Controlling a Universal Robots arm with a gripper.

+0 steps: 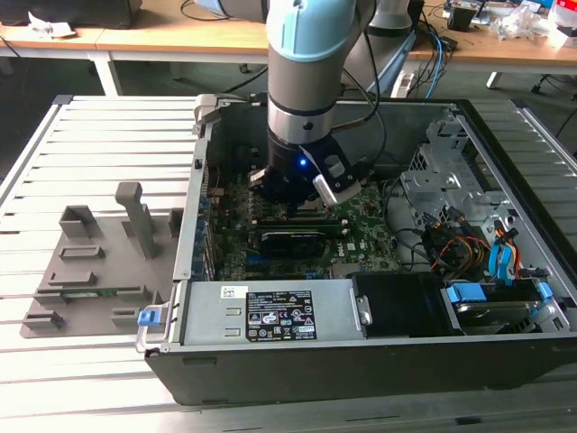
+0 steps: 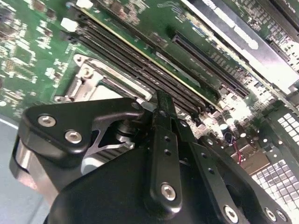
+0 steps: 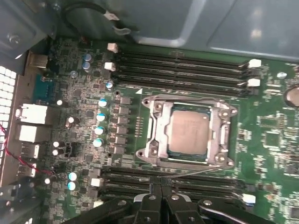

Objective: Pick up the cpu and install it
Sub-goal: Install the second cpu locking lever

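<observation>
Fingers (image 3: 161,205) of the gripper (image 3: 161,198) were pressed together with nothing between them, hanging just above the green board (image 3: 266,140) at the near edge of the socket frame (image 3: 154,135). The cpu (image 3: 189,133) sat flat inside that silvery frame, square to it, its dull metal top bare and apart from the fingertips. Long black memory slots (image 3: 182,70) ran along the far side of the frame, and another row lay under the gripper. In the exterior view the arm (image 1: 306,81) reached down into the open computer case (image 1: 505,162), near its far wall, on the slatted bench (image 1: 99,135).
</observation>
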